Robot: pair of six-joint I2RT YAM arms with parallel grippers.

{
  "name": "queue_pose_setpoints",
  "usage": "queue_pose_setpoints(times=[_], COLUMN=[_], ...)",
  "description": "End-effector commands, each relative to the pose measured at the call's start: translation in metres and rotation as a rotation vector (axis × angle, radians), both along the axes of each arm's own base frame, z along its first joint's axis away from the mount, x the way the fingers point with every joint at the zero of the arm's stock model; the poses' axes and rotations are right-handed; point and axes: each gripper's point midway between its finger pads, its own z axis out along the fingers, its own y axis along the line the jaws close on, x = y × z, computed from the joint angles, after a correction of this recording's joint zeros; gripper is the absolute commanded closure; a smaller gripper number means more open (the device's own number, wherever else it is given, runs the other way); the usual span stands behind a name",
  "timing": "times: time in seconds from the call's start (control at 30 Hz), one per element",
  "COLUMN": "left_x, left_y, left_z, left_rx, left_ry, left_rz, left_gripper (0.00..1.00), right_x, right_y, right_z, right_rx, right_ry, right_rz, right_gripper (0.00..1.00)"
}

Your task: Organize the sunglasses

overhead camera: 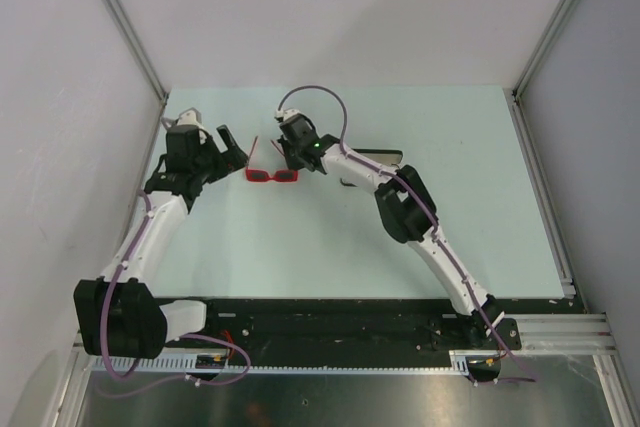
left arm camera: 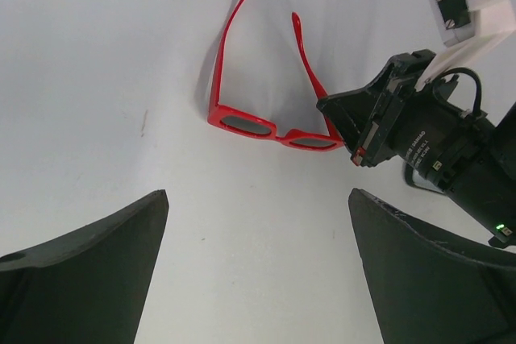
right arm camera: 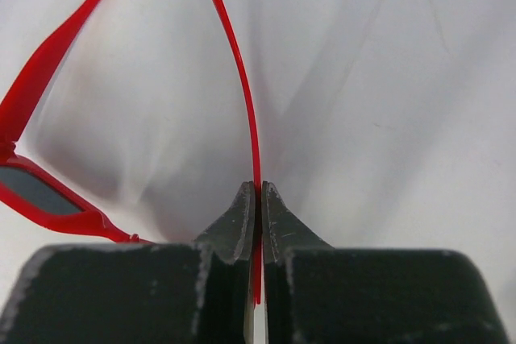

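I have the sunglasses (overhead camera: 271, 175) sitting arms unfolded on the pale table (overhead camera: 420, 237), toward its far left, with my right gripper (right arm camera: 258, 195) clenched on one thin red arm and my left gripper (left arm camera: 258, 196) spread wide just beside them, holding nothing.

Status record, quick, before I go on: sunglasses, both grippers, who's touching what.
sunglasses: resting on the table, both temples open
right gripper: shut on one temple, close to the hinge
left gripper: open, holding nothing, facing the sunglasses front but apart from it
contact: only the right gripper touches the sunglasses
folded: not yet
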Motion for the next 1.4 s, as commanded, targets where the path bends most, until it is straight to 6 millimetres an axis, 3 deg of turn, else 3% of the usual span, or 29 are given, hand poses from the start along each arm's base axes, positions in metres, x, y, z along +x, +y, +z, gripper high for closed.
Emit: queue_pose_setpoints(times=[0.0,0.03,0.07,0.1,0.13,0.17,0.23,0.27,0.3,0.33,0.37,0.4,0.47,0.5,0.53,0.7,0.9,1.03,1.27,1.37], left_x=[0.009,0.008,0.007,0.007,0.006,0.001,-0.001,-0.003,-0.012,-0.015,-0.019,-0.030,-0.042,-0.046,-0.061,-0.112,-0.156,-0.185,-0.167,-0.172], left_y=[-0.017,-0.021,-0.028,-0.032,-0.037,-0.049,-0.060,-0.067,-0.082,-0.089,-0.096,-0.108,-0.117,-0.121,-0.128,-0.145,-0.170,-0.194,-0.199,-0.199], left_z=[0.053,0.059,0.066,0.079,0.087,0.096,0.120,0.129,0.149,0.157,0.166,0.185,0.205,0.223,0.236,0.314,0.357,0.359,0.337,0.337], left_rx=[-0.071,-0.084,-0.110,-0.123,-0.138,-0.175,-0.208,-0.223,-0.265,-0.289,-0.311,-0.346,-0.391,-0.390,-0.433,-0.459,-0.528,-0.539,-0.574,-0.572], left_ry=[-0.118,-0.130,-0.140,-0.170,-0.184,-0.198,-0.243,-0.259,-0.294,-0.307,-0.319,-0.361,-0.397,-0.463,-0.480,-0.749,-0.795,-0.827,-0.778,-0.781], left_rz=[-0.106,-0.121,-0.158,-0.180,-0.204,-0.272,-0.337,-0.380,-0.491,-0.539,-0.585,-0.685,-0.760,-0.803,-0.872,-1.098,-1.261,-1.394,-1.331,-1.345], left_gripper=[0.00,0.00,0.00,0.00,0.00,0.00,0.00,0.00,0.00,0.00,0.00,0.00,0.00,0.00,0.00,0.00,0.00,0.00,0.00,0.00], right_x=[0.026,0.030,0.027,0.027,0.025,0.021,0.018,0.006,-0.001,-0.006,-0.025,-0.032,-0.051,-0.067,-0.072,-0.122,-0.162,-0.168,-0.194,-0.197], right_y=[-0.035,-0.044,-0.053,-0.061,-0.067,-0.078,-0.087,-0.098,-0.105,-0.111,-0.116,-0.127,-0.132,-0.145,-0.149,-0.169,-0.178,-0.184,-0.184,-0.186], right_z=[0.094,0.135,0.134,0.148,0.190,0.190,0.224,0.265,0.262,0.283,0.323,0.322,0.349,0.376,0.380,0.439,0.470,0.481,0.497,0.501], right_rx=[0.037,0.080,0.052,0.056,0.101,0.078,0.109,0.153,0.132,0.157,0.217,0.199,0.229,0.244,0.232,0.317,0.358,0.380,0.440,0.438], right_ry=[-0.176,-0.243,-0.254,-0.283,-0.362,-0.376,-0.462,-0.527,-0.544,-0.603,-0.680,-0.704,-0.789,-0.855,-0.886,-0.998,-1.116,-1.150,-1.189,-1.203], right_rz=[-0.035,-0.044,-0.027,-0.023,-0.020,0.004,0.030,0.055,0.088,0.099,0.152,0.179,0.254,0.274,0.295,0.399,0.527,0.544,0.626,0.621], right_gripper=[1.00,1.00,1.00,1.00,1.00,1.00,1.00,1.00,1.00,1.00,1.00,1.00,1.00,1.00,1.00,1.00,1.00,1.00,1.00,1.00])
